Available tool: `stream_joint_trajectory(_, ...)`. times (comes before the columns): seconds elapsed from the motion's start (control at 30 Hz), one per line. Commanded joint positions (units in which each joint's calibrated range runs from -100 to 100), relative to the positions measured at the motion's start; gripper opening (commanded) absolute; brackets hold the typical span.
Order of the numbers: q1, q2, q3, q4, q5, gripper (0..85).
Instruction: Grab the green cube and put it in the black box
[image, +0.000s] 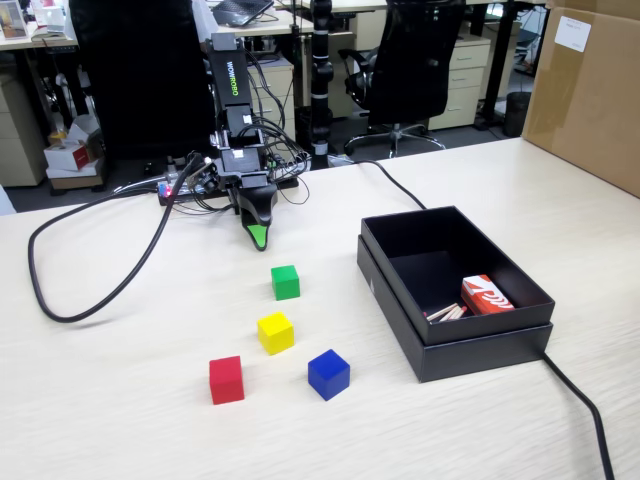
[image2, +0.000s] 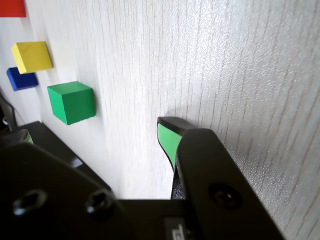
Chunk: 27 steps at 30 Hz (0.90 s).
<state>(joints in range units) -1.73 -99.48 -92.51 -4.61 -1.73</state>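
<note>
**Hand poised short of green cube, nothing held**

Hand (image: 259, 238) points down at the bench (image: 120, 400), tip close to the surface, nothing between its green-lined fingers. Wrist view shows one finger (image2: 167, 140) clearly and the other only at the frame's left edge, with bare bench between them: spread apart. Green cube (image: 285, 282) sits on the bench just in front of the hand, apart from it. Yellow cube (image: 275, 332), red cube (image: 226, 379) and blue cube (image: 328, 374) lie nearer the camera. Black box (image: 400, 290) stands to the right in the fixed view, open-topped, holding a red-and-white carton (image: 486, 296) in its near corner. A black cable (image: 60, 290) loops across the bench on the left.
</note>
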Motion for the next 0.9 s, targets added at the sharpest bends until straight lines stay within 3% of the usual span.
stream_joint_trajectory(0.0,0.1,0.1,-1.8,-1.6,-0.3,48.8)
stream_joint_trajectory(0.43,0.1,-0.1,-0.4,-3.8,-0.2,47.3)
stream_joint_trajectory(0.87,0.9,13.5,33.2,-32.6,2.8,47.5)
